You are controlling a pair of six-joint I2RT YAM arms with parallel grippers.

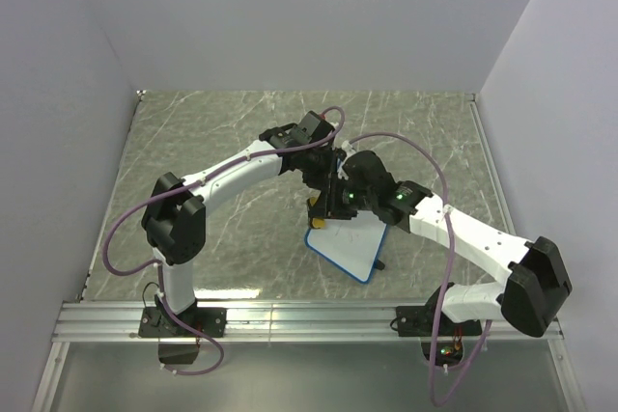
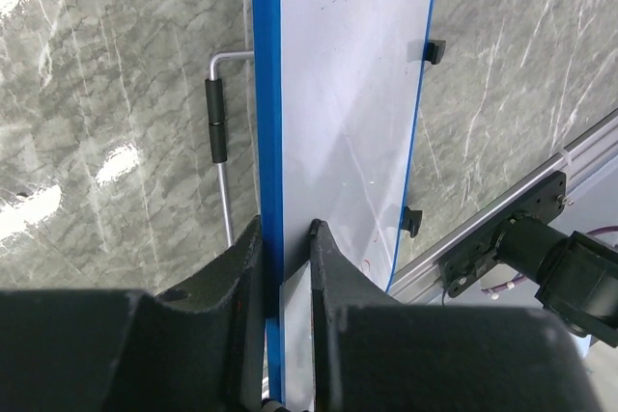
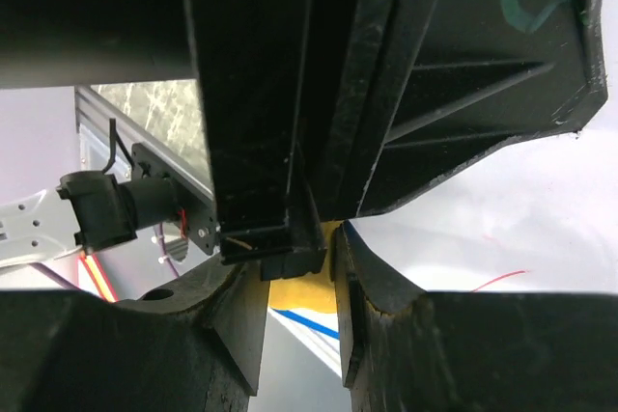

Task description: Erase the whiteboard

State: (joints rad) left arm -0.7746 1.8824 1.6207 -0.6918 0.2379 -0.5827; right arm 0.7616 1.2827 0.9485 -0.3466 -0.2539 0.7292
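Left gripper (image 2: 286, 231) is clamping the blue edge of the whiteboard (image 2: 357, 123), holding it tilted on the table (image 1: 193, 142); right gripper (image 3: 297, 258) is pinching the yellow eraser (image 3: 294, 292) beside it.

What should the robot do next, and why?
Probably sweep the eraser in the right gripper across the whiteboard toward the red mark. The left gripper pinches the board's blue edge, holding it tilted up, so it should stay steady.
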